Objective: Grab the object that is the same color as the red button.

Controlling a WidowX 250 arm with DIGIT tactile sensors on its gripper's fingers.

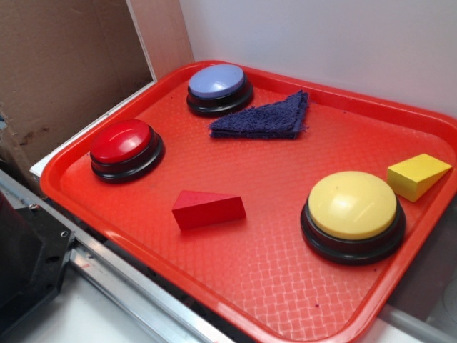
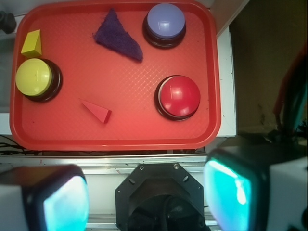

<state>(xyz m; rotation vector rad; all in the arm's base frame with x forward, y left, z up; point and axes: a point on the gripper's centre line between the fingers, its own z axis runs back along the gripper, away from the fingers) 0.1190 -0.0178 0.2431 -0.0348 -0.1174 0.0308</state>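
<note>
Behind my tray (image 1: 214, 282) I see a plain white wall (image 1: 321, 43), a brown cardboard panel (image 1: 64, 64) at its left edge, soft even light.

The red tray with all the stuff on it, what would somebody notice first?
Probably the three big dome buttons on the red tray: the yellow button near the front right, the red button at the left, and a lavender-blue button at the back. Between the red and yellow ones lies the small red wedge block, with a purple cloth behind it. The end effector hangs open, outside the tray.
</note>
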